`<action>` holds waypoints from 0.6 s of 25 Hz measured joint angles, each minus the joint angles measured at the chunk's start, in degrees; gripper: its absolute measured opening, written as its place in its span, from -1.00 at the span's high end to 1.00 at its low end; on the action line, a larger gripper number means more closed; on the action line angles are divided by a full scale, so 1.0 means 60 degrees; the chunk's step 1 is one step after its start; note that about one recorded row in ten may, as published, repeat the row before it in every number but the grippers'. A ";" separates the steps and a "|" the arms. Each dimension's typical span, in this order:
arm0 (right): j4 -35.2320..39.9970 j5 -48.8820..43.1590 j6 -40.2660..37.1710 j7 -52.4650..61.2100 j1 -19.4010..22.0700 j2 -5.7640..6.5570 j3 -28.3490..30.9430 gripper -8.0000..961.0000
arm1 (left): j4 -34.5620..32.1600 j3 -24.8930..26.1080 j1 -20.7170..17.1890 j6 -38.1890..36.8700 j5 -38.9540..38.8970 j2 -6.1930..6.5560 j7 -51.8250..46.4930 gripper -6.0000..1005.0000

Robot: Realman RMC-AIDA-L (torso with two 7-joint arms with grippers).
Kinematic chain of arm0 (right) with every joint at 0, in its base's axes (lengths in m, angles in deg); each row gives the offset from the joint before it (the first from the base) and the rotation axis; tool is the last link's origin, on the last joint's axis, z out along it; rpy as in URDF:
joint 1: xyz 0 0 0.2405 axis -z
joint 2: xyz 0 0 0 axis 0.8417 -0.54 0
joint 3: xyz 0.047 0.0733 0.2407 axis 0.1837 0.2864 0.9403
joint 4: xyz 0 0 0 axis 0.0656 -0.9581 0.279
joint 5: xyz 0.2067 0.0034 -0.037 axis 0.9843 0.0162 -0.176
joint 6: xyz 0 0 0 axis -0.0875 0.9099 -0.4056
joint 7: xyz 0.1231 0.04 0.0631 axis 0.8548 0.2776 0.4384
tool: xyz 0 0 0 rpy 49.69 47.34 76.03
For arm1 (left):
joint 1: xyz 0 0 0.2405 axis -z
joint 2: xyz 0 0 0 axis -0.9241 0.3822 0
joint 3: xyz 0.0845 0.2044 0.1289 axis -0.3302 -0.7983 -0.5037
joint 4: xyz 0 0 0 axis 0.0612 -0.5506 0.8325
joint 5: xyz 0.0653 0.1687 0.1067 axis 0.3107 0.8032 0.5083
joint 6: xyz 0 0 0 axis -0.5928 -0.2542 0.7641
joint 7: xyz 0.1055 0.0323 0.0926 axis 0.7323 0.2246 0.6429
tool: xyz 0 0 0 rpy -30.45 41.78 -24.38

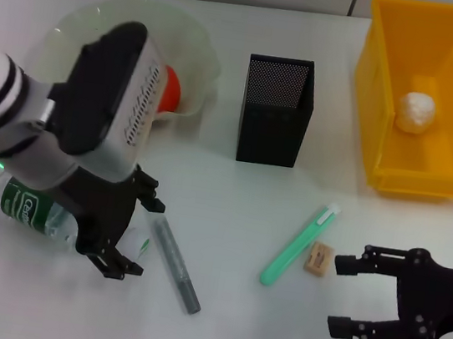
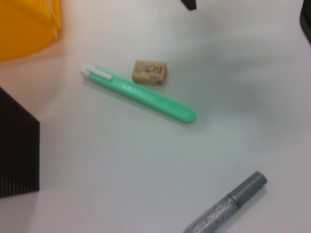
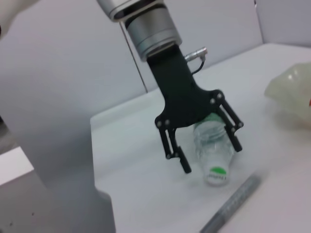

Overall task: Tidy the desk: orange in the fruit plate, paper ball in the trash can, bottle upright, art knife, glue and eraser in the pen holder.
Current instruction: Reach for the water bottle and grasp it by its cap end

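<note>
The bottle (image 1: 23,207) lies on its side at the near left, cap toward the middle. My left gripper (image 1: 136,236) is open and straddles the bottle's (image 3: 212,151) cap end, one finger on each side; in the right wrist view that left gripper (image 3: 211,154) is not closed on it. The orange (image 1: 171,90) sits in the fruit plate (image 1: 203,48). The paper ball (image 1: 416,112) lies in the trash can (image 1: 371,89). The green art knife (image 1: 298,245), tan eraser (image 1: 319,258) and grey glue stick (image 1: 173,261) lie on the table. My right gripper (image 1: 340,295) is open beside the eraser.
The black mesh pen holder (image 1: 275,111) stands upright at the centre back, between the plate and the bin. The left wrist view shows the art knife (image 2: 141,94), the eraser (image 2: 149,72), the glue stick (image 2: 226,206) and a pen holder corner (image 2: 17,155).
</note>
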State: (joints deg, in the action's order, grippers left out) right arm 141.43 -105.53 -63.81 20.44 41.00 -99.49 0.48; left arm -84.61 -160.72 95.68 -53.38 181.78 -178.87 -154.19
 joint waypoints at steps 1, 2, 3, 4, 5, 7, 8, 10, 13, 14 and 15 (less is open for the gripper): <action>0.0000 0.0000 0.0000 0.0000 0.0000 0.0000 0.0000 -0.75 | 0.0000 0.0000 0.0000 0.0000 0.0000 0.0000 0.0000 -0.57; -0.0052 -0.0048 0.0018 0.0001 -0.0034 -0.0004 -0.0005 -0.75 | 0.0169 -0.0146 0.0059 0.0145 0.0151 -0.0005 -0.0068 -0.57; -0.0109 -0.0076 0.0034 0.0001 -0.0068 -0.0005 -0.0008 -0.75 | 0.0225 -0.0179 0.0075 0.0176 0.0164 -0.0006 -0.0071 -0.57; -0.0247 -0.0092 0.0053 0.0004 -0.0143 0.0002 -0.0017 -0.75 | 0.0308 -0.0228 0.0102 0.0233 0.0191 -0.0008 -0.0073 -0.57; -0.0247 -0.0092 0.0053 0.0004 -0.0143 0.0002 -0.0017 -0.75 | 0.0412 -0.0304 0.0131 0.0304 0.0229 -0.0008 -0.0074 -0.57; -0.0325 -0.0099 0.0073 0.0014 -0.0199 0.0005 -0.0021 -0.75 | 0.0766 -0.0603 0.0247 0.0571 0.0431 -0.0011 -0.0074 -0.56; -0.0328 -0.0103 0.0081 0.0025 -0.0205 0.0005 -0.0022 -0.75 | 0.0866 -0.0659 0.0289 0.0620 0.0477 -0.0012 -0.0074 -0.56; -0.0329 -0.0111 0.0104 0.0051 -0.0206 0.0005 -0.0023 -0.75 | 0.0978 -0.0711 0.0348 0.0675 0.0534 -0.0011 -0.0074 -0.56; -0.0333 -0.0176 0.0170 0.0135 -0.0208 0.0005 -0.0039 -0.75 | 0.1179 -0.0751 0.0475 0.0742 0.0609 -0.0012 -0.0072 -0.55; -0.0336 -0.0220 0.0229 0.0186 -0.0210 0.0005 -0.0055 -0.75 | 0.1297 -0.0755 0.0549 0.0795 0.0730 -0.0012 -0.0072 -0.55; -0.0336 -0.0220 0.0229 0.0186 -0.0210 0.0005 -0.0055 -0.75 | 0.1297 -0.0755 0.0549 0.0795 0.0730 -0.0012 -0.0072 -0.55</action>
State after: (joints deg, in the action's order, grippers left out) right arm 139.42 -106.85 -62.43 21.55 39.74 -99.46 0.15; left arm -76.83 -165.25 98.98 -48.61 186.16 -178.94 -154.62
